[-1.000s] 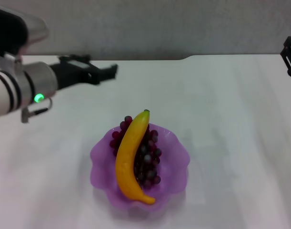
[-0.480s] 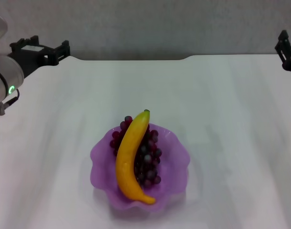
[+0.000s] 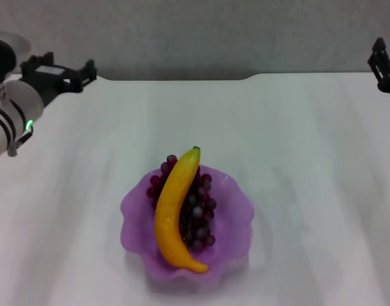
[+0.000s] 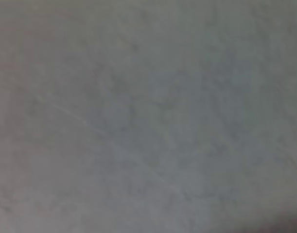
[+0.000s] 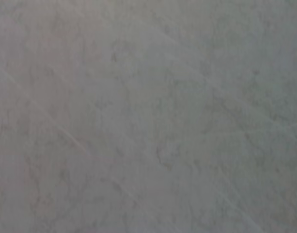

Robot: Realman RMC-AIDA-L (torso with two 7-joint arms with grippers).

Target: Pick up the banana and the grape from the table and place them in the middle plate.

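The plate [image 3: 187,220], purple with a wavy rim, sits on the white table [image 3: 297,159] toward its near edge. The grapes [image 3: 196,210] lie in the plate's hollow. The banana [image 3: 174,211] lies across the plate, resting on the grapes along their left side, its greenish stem tip pointing away from the robot past the plate's far rim. The left gripper [image 3: 59,71] hangs far left of the plate, over the table's rear corner, well apart from it; whether it is open cannot be told. The right gripper [image 3: 381,64] shows only partly, far right of the plate; its state likewise cannot be told.
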